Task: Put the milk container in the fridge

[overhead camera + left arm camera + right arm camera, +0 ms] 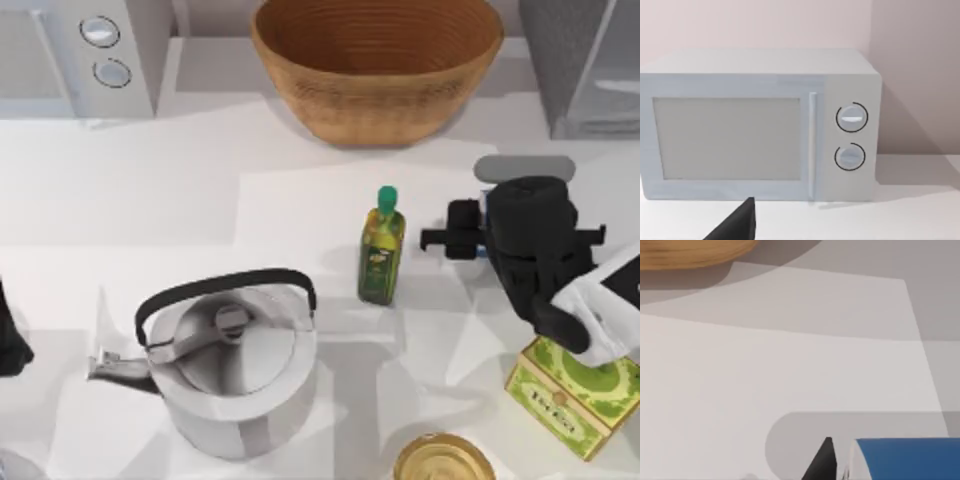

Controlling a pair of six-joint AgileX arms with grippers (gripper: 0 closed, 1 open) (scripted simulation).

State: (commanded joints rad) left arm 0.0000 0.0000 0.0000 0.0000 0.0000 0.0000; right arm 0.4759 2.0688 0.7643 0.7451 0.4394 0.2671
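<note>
While its blue top [907,457] is being shown in the right wrist view beside a black fingertip [822,462], the milk container is being hidden from above by the right gripper [480,243], which is being held over the table's [150,190] right side, between the oil bottle [381,247] and the green tea box [572,393]; whether it is being gripped cannot be told. The fridge [580,60] is being seen at the far right corner. The left arm [10,345] is being kept at the left edge, facing the white appliance [760,125].
</note>
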